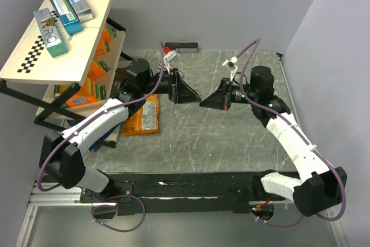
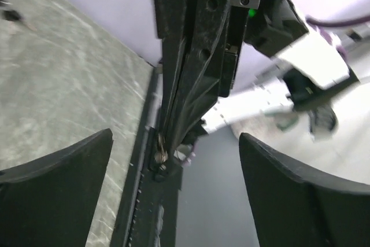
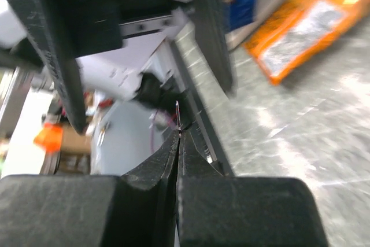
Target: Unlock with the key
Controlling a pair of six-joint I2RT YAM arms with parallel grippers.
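Note:
My right gripper (image 1: 203, 102) is shut on a thin metal sliver (image 3: 177, 115) that sticks out past its tips (image 3: 178, 134); it looks like the key seen edge-on. In the left wrist view the same tips (image 2: 166, 140) carry a small brassy bit (image 2: 160, 151). My left gripper (image 1: 189, 91) faces it tip to tip above the table, open and empty (image 2: 176, 137). Its two fingers (image 3: 55, 56) stand wide apart on either side of the right gripper's tips. I cannot make out a padlock for certain.
A tilted shelf rack (image 1: 58, 39) with boxes stands at the left, and an orange packet (image 1: 143, 117) lies below it on the grey table (image 1: 231, 137). A black bar (image 1: 184, 45) with a small red thing (image 1: 168, 46) lies at the back wall.

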